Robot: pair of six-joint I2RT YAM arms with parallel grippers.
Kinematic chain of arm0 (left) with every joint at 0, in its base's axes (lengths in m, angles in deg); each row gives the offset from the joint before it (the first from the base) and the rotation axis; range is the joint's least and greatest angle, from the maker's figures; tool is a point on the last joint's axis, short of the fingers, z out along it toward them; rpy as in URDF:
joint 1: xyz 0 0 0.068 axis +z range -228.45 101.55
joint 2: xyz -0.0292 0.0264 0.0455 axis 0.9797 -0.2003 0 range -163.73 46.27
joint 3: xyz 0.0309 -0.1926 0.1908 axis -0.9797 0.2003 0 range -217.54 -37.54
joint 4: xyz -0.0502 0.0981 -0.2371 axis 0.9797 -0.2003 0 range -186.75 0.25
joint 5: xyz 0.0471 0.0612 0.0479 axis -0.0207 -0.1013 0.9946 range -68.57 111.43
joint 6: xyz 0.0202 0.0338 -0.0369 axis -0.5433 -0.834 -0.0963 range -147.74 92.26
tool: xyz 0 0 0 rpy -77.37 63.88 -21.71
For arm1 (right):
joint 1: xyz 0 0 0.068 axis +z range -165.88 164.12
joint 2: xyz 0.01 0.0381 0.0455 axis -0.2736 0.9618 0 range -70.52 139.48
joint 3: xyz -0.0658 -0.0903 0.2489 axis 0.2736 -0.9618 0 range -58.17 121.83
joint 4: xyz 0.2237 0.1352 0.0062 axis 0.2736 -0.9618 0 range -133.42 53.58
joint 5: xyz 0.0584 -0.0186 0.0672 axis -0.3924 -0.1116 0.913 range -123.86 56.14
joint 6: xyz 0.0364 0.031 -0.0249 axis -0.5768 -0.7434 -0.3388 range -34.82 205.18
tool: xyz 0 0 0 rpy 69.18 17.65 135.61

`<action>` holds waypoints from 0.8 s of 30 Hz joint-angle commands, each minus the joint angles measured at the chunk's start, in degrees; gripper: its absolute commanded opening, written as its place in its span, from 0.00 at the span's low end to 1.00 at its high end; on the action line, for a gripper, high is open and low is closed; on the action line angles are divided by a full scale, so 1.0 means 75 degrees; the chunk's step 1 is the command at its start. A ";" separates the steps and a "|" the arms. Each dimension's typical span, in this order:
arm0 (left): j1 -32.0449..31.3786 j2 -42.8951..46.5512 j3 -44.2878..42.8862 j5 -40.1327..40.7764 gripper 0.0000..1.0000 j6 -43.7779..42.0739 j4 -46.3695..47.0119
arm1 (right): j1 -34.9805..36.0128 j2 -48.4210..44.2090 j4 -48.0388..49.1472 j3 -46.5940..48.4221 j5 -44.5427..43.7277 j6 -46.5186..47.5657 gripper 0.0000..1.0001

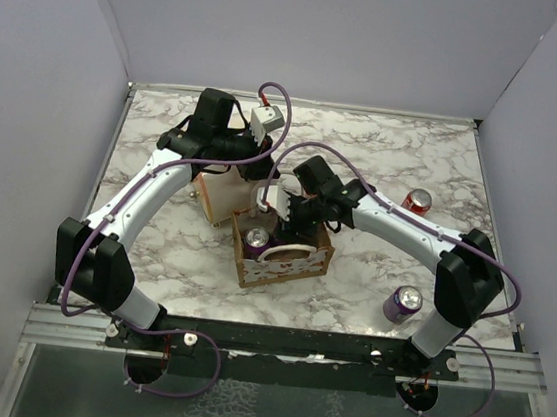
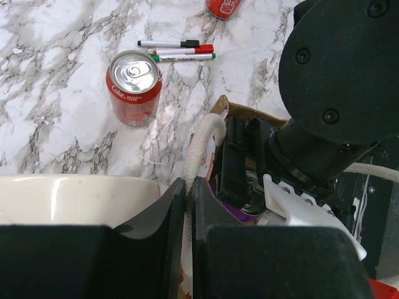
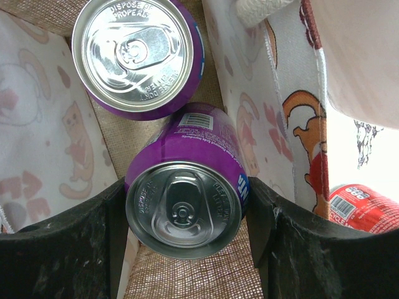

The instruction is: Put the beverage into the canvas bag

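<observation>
While the top view puts the right gripper down inside the canvas bag, you can't see its grip there. Left wrist: left gripper closed. The white handle runs between its tips, pinched by them. Right wrist: jaws clamped on a purple can inside the bag, second can just ahead.

A robotics lab test cell: a marble-patterned tabletop boxed in on three sides by plain pale walls, with a left arm and a right arm, both trailing purple cables, bolted to a metal rail along its near edge
</observation>
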State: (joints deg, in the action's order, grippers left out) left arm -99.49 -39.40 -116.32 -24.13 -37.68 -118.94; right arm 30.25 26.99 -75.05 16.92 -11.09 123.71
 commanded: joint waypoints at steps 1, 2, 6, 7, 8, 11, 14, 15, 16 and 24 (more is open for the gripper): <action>-0.0019 0.0260 0.0066 0.0065 0.00 -0.0055 0.0086 | 0.0116 0.0073 0.0627 0.0119 0.0041 -0.0180 0.27; -0.0019 0.0260 0.0063 0.0063 0.00 -0.0052 0.0084 | 0.0129 0.0105 0.0617 0.0128 0.0036 -0.0198 0.27; -0.0022 0.0280 0.0065 0.0046 0.00 -0.0059 0.0084 | 0.0164 0.0203 0.0709 0.0113 -0.0065 -0.0323 0.28; -0.0020 0.0293 0.0078 0.0043 0.00 -0.0058 0.0089 | 0.0176 0.0237 0.0705 0.0120 -0.0084 -0.0336 0.29; -0.0019 0.0309 0.0087 0.0046 0.00 -0.0071 0.0087 | 0.0188 0.0257 0.0702 0.0114 -0.0129 -0.0332 0.30; -0.0020 0.0341 0.0113 0.0073 0.00 -0.0113 0.0097 | 0.0201 0.0325 0.0730 0.0111 -0.0210 -0.0322 0.32; -0.0020 0.0379 0.0122 0.0114 0.00 -0.0151 0.0095 | 0.0213 0.0339 0.0839 0.0064 -0.0178 -0.0353 0.34; -0.0021 0.0383 0.0128 0.0115 0.00 -0.0161 0.0097 | 0.0216 0.0348 0.0849 0.0066 -0.0145 -0.0364 0.35; -0.0025 0.0396 0.0122 0.0108 0.00 -0.0166 0.0097 | 0.0232 0.0380 0.0869 0.0066 -0.0131 -0.0372 0.36; -0.0019 0.0440 0.0122 0.0122 0.00 -0.0206 0.0118 | 0.0306 0.0439 0.1169 -0.0154 -0.0200 -0.0515 0.47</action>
State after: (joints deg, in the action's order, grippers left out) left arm -99.49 -38.04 -115.71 -23.89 -38.57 -118.74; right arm 31.60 29.57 -71.93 16.83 -12.62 120.78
